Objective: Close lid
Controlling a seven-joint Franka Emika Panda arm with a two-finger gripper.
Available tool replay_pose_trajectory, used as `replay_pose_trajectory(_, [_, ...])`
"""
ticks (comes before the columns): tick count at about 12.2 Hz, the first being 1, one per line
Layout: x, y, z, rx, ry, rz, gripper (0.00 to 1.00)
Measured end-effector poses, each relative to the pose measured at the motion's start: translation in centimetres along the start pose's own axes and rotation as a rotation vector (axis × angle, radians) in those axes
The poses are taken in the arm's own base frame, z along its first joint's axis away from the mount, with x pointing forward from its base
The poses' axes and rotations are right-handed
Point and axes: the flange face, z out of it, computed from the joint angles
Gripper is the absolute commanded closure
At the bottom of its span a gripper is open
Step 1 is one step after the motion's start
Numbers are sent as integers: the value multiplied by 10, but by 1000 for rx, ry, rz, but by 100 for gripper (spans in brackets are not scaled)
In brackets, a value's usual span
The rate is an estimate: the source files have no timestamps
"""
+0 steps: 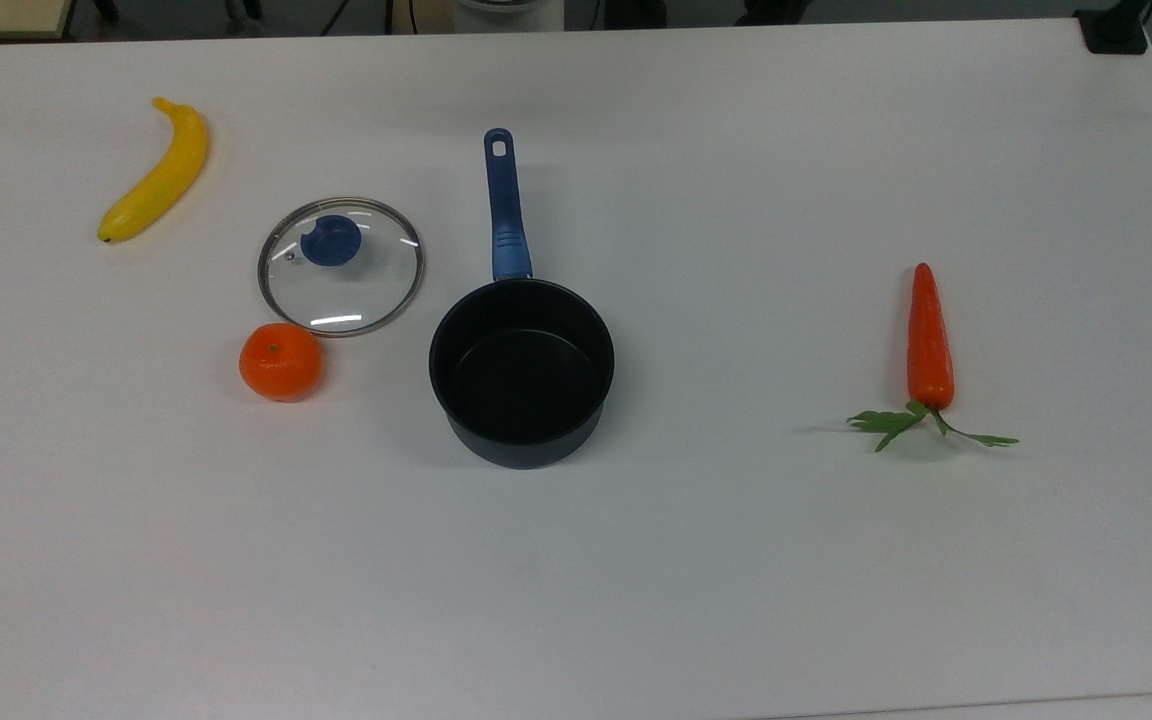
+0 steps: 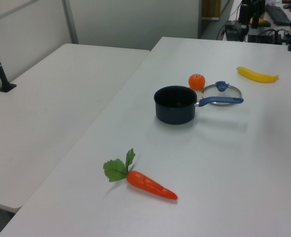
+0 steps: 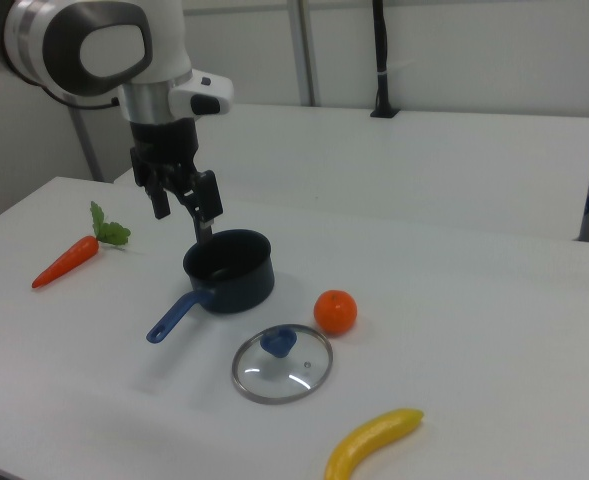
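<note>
1. Glass, metal-rimmed, with a blue knob, the lid [image 1: 340, 266] lies flat on the white table [image 1: 736, 560] in the upper left of the top view, off the pan [image 1: 522, 370] and just beside it.
2. Lettering on the lid is too small to read in any view.
3. In the left view the lid [image 2: 228, 89] sits in the upper right, partly hidden behind the pan's blue handle [image 2: 220, 101], so only its far arc and knob are seen.
4. In the right view the lid [image 3: 282, 363] lies at lower centre, whole and unblocked, with the orange [image 3: 335, 311] close by its upper right rim.
5. The pan [image 3: 229, 270] stands open and looks empty; in the right view one finger crosses its far rim.
6. The gripper [image 3: 181, 201] hangs in the upper left of the right view, high above the table and nearer the camera than the pan, fingers [image 3: 207, 198] spread apart and holding nothing.
7. The arm [image 3: 104, 45] above it is cut off by the frame's top and left edges.
8. The banana [image 3: 372, 443] is cut off by the bottom edge of the right view; in the top view it [image 1: 157, 170] lies whole at upper left.
9. The carrot [image 1: 929, 340] lies well apart at centre right of the top view, its leaves [image 1: 896, 422] toward the bottom.
10. Dark clutter beyond the table's far edge in the left view is hard to make out.
</note>
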Motion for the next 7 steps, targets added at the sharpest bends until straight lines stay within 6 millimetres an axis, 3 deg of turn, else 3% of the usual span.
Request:
replay_pose_trajectory(4, [6, -1, -8, 83, 17, 31, 0])
replay_pose_trajectory(7, [27, -1, -6, 100, 76, 120, 0])
